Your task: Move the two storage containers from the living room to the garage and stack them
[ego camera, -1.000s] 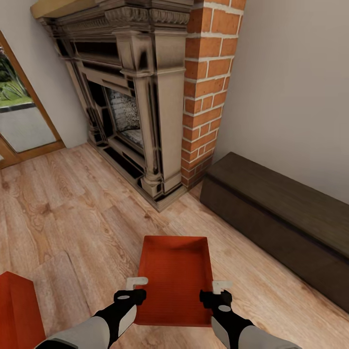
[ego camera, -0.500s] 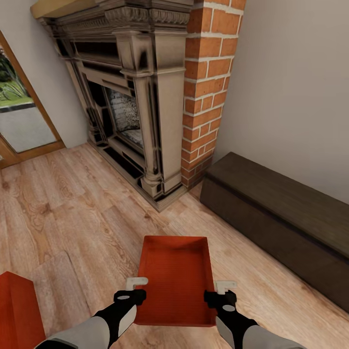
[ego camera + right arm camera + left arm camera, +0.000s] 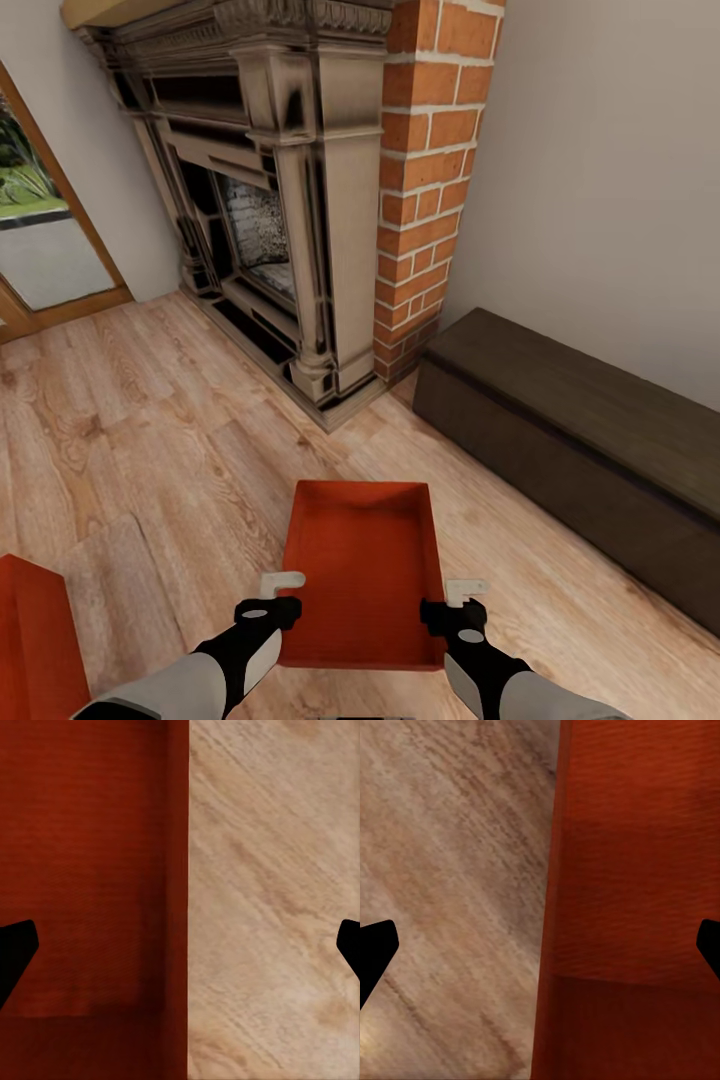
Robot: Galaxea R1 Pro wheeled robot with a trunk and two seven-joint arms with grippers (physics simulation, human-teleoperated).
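Storage container [image 3: 362, 570] lying open-side-up on the light wood floor [image 3: 130, 450] of the living room, just in front of the robot, long axis pointing toward the brick fireplace [image 3: 300, 200]. Flanked by both arms: left gripper [image 3: 277, 592] over the left long wall, right gripper [image 3: 455, 598] over the right one. Jaws spread wide on both, each wrist view showing a thin orange-red wall [image 3: 547, 945] running between the two dark fingertips, one tip over the bin's inside, the other over bare planks. Clamped on nothing yet. Probably lined up this way so each side wall can be pinched at once and the bin lifted level. Second storage container [image 3: 35, 640] standing near, at the left arm's side, well apart from the first. Open planks all round the near bin; dark low bench [image 3: 580, 440] along the wall off to the right, fireplace plinth ahead, glass door [image 3: 40, 240] far left. Room enough for lifting straight up and backing away.
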